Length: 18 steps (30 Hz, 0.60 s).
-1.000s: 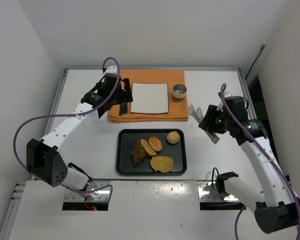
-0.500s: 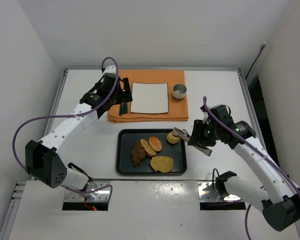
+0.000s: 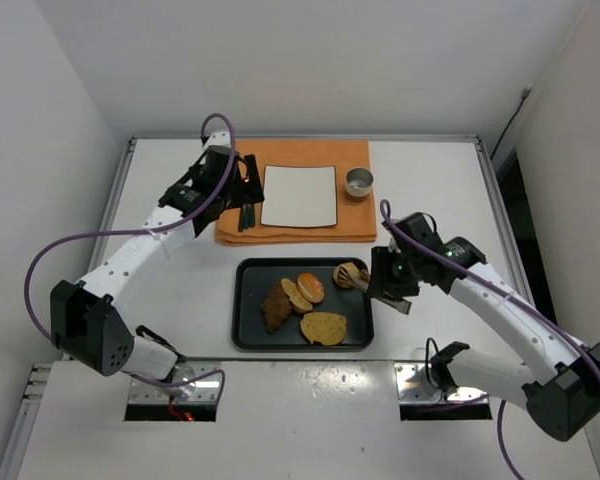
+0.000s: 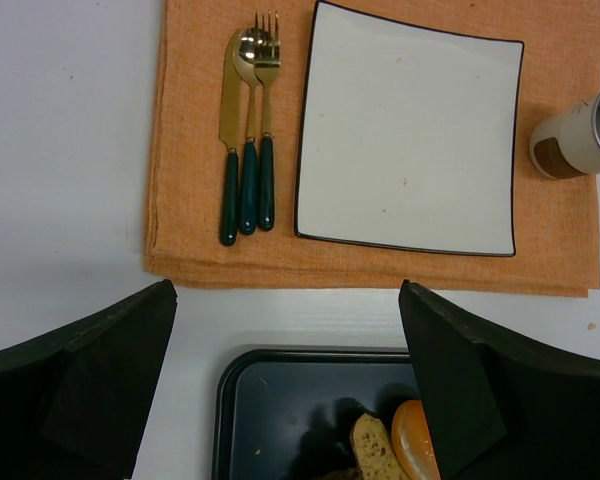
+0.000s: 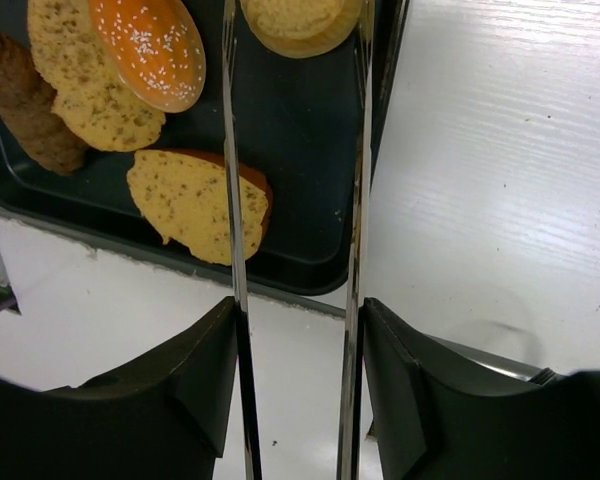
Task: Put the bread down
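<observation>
While the left gripper (image 3: 245,190) hangs beyond the tray's (image 3: 248,320) far-left corner w/ fingers wide apart, holding nothing, the white plate (image 3: 300,195) lies just past the tray's far edge. At the tray's far-right corner sits the small round bun (image 5: 302,22), between the tips of the tongs (image 5: 230,200). Off the tray's right edge, the right gripper (image 5: 298,390) is clamped on the tongs' handles. Risk: blades look spread, not pinching yet; lift too soon or squeeze off-centre & the bun prob. rolls out.
</observation>
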### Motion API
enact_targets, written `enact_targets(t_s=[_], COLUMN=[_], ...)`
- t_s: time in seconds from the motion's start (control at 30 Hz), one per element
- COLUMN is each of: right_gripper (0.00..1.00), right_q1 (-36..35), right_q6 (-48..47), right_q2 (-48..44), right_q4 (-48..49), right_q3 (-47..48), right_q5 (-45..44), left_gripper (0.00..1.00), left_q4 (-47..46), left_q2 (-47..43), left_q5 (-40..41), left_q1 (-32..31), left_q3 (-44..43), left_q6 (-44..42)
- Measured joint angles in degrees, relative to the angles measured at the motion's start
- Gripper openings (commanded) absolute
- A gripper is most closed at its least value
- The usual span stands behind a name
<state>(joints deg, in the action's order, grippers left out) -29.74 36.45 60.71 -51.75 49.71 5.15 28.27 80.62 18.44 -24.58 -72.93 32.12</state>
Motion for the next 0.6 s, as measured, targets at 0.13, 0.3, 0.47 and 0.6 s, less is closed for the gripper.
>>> enact_targets(t_s=[0.13,0.3,0.47,0.6], right_gripper=[0.53,0.55,0.56,0.50], right_q1=[-2.0,-3.8,-5.0,-5.6], right_q6=[0.3,0.7,1.1,1.4], right_q2=[1.6,3.6,5.5,6.3], right_q4=[0.4,0.5,0.9,2.3], right_q3=[0.0,0.1,1.1,1.3], right_q5=[-1.0,-2.8,-5.6,-6.8], left_gripper=[1.00,1.00,1.00,1.00], left_q4=[0.0,0.0,0.0,0.0], left_q2=[0.0,0.0,0.0,0.0], left_q5=[0.0,0.0,0.0,0.0], left_q1=[0.0,0.0,0.0,0.0], left_q3=[0.0,0.0,0.0,0.0], left_q6=[0.1,0.1,0.1,0.0])
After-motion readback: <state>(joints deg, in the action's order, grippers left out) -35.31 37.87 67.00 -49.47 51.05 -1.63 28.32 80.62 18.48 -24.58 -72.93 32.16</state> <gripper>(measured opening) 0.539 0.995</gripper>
